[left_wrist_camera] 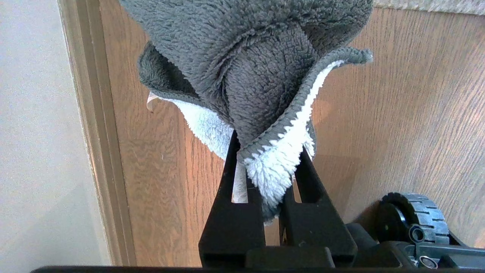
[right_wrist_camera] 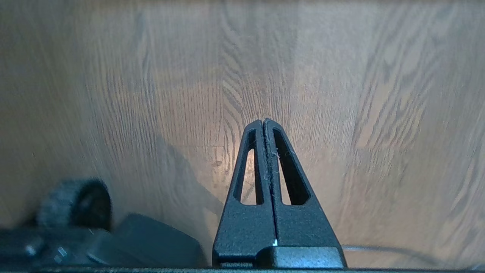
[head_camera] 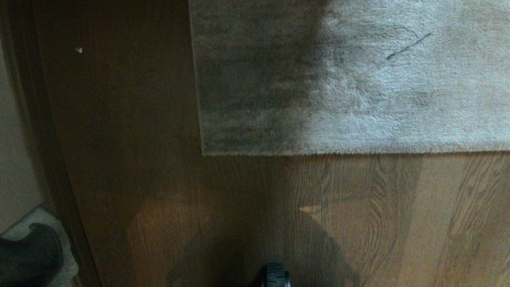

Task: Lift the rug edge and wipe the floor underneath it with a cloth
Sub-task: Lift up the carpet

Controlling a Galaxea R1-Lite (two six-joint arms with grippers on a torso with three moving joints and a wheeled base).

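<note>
The grey-beige rug (head_camera: 350,75) lies flat on the brown wood-grain floor (head_camera: 247,207), its square corner at the middle of the head view and its straight near edge running to the right. Neither arm shows in the head view. In the left wrist view my left gripper (left_wrist_camera: 267,146) is shut on the cloth (left_wrist_camera: 250,64), a fluffy grey rag with a white underside that hangs bunched over the fingertips above the floor (left_wrist_camera: 398,113). In the right wrist view my right gripper (right_wrist_camera: 263,122) is shut and empty above bare floor (right_wrist_camera: 151,94).
A dark baseboard strip (head_camera: 44,131) and a pale wall (head_camera: 12,167) run along the left. A dark object (head_camera: 30,255) sits at the lower left corner. One wheel of my base (head_camera: 275,275) shows at the bottom edge; the wheel (left_wrist_camera: 413,218) also shows beside the left gripper.
</note>
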